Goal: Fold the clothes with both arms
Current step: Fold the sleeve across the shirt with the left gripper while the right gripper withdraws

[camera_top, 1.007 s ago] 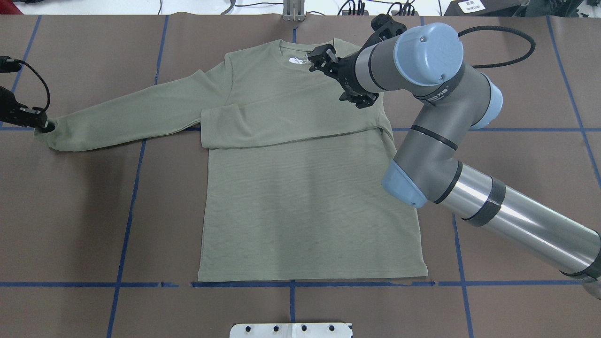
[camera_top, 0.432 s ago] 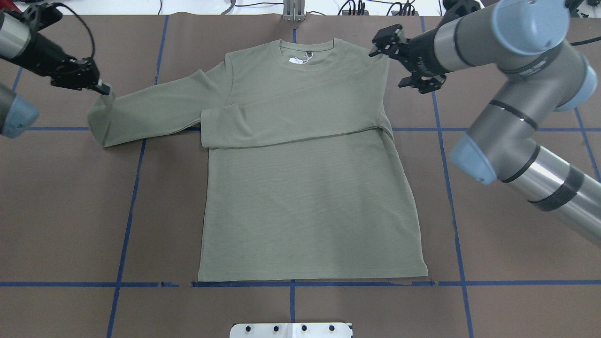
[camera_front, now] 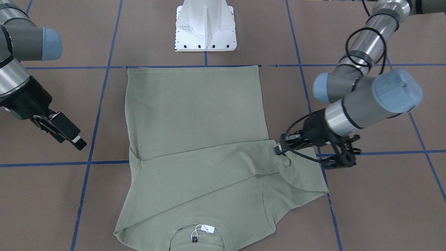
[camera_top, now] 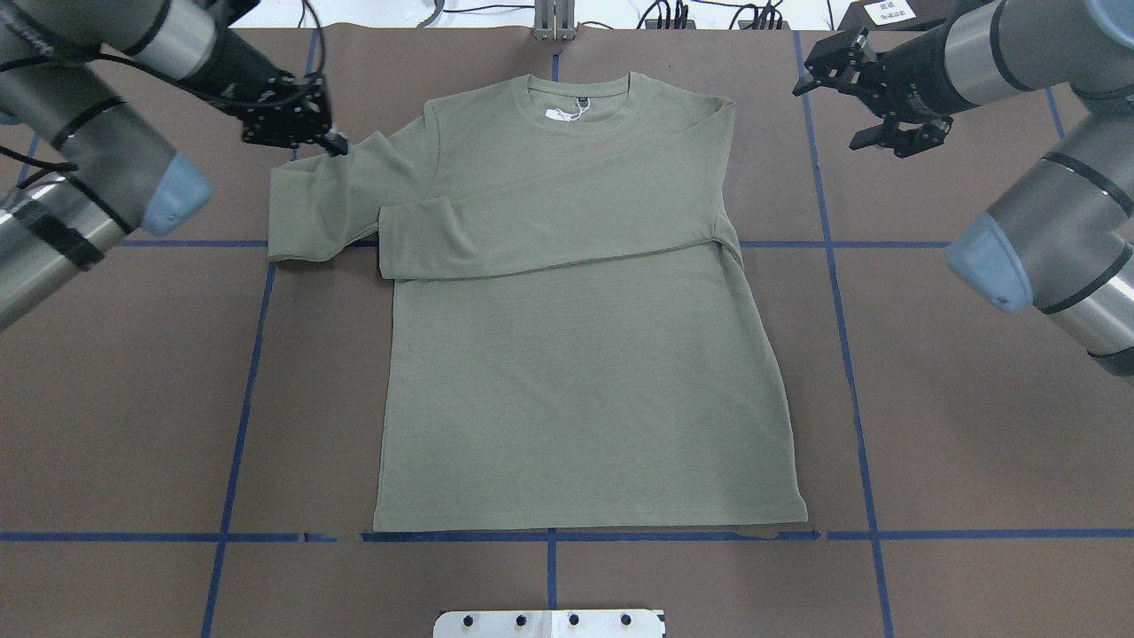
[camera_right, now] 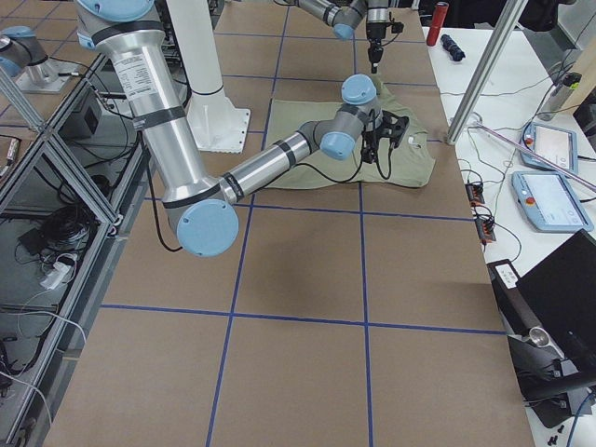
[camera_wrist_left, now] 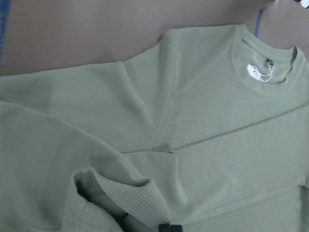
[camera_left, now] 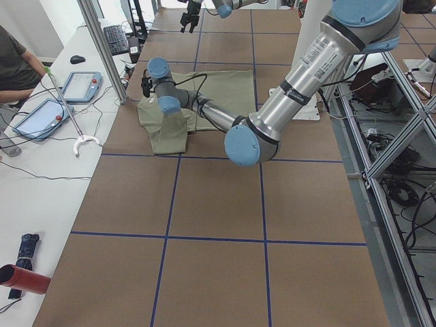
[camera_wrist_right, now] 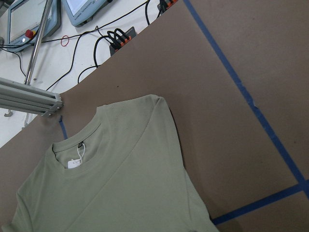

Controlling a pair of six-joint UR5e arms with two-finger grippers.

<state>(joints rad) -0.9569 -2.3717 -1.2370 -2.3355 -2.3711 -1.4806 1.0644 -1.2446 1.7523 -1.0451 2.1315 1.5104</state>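
Note:
The sage-green long-sleeved shirt [camera_top: 576, 354] lies flat on the brown table, collar at the far side, white tag in the neck. One sleeve lies folded across the chest [camera_top: 549, 226]. My left gripper [camera_top: 335, 142] is shut on the cuff of the other sleeve and holds it lifted by the shirt's shoulder, so the sleeve doubles back on itself. It also shows in the front-facing view [camera_front: 277, 149]. The left wrist view shows the bunched cuff [camera_wrist_left: 120, 203]. My right gripper [camera_top: 837, 106] is open and empty, off the shirt beside its far right shoulder.
The white pedestal base [camera_front: 205, 31] stands at the robot's side of the table. Blue tape lines [camera_top: 239, 399] grid the brown cover. An aluminium post [camera_top: 554, 22] and cables sit at the far edge. A desk with tablets [camera_left: 82, 85] and a person [camera_left: 13, 61] lie beyond.
My left gripper has carried the sleeve cuff inward from the table's left edge towards the shirt body. My right gripper has drawn back off the collar area to the right, empty.

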